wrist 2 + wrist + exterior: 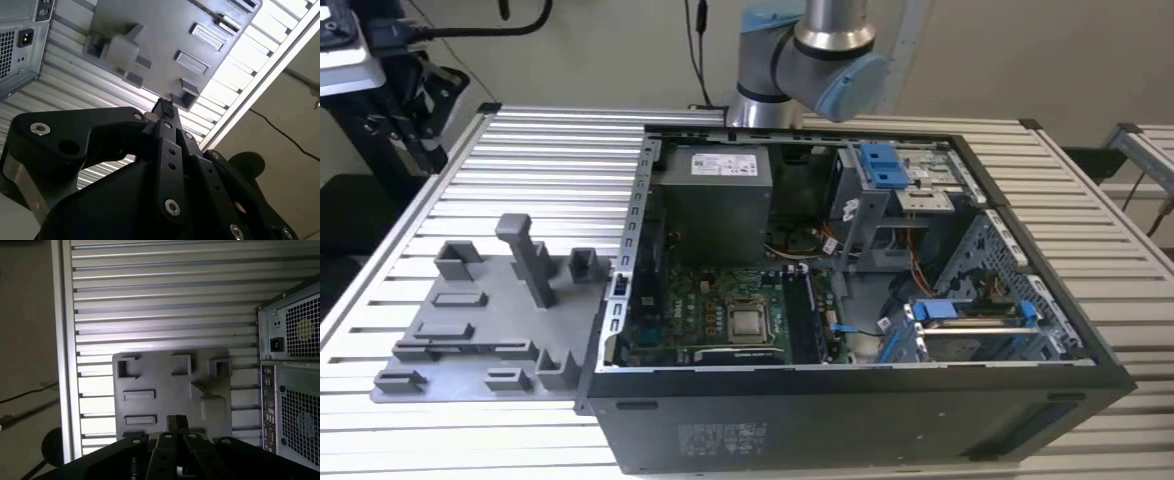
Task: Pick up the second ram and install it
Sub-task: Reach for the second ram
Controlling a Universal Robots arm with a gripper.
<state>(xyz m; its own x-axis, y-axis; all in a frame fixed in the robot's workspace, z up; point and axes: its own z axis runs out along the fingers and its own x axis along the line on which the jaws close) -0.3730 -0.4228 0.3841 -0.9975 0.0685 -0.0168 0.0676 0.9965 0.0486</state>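
The arm [807, 50] is cut off at the exterior view's top; the gripper [163, 107] is closed, tips meeting; the second ram is too small to tell on the grey tray.

The arm [817, 62] is formed of a polished silver tube and rounded grey joint housings, one closed by a pale blue cap. In the second wrist view, the end effector [164, 109] is made up of matte black linked bars, fastened with bright silver screws and pivot pins.

The second ram [810, 312] stands edgewise in the grey tray's holders
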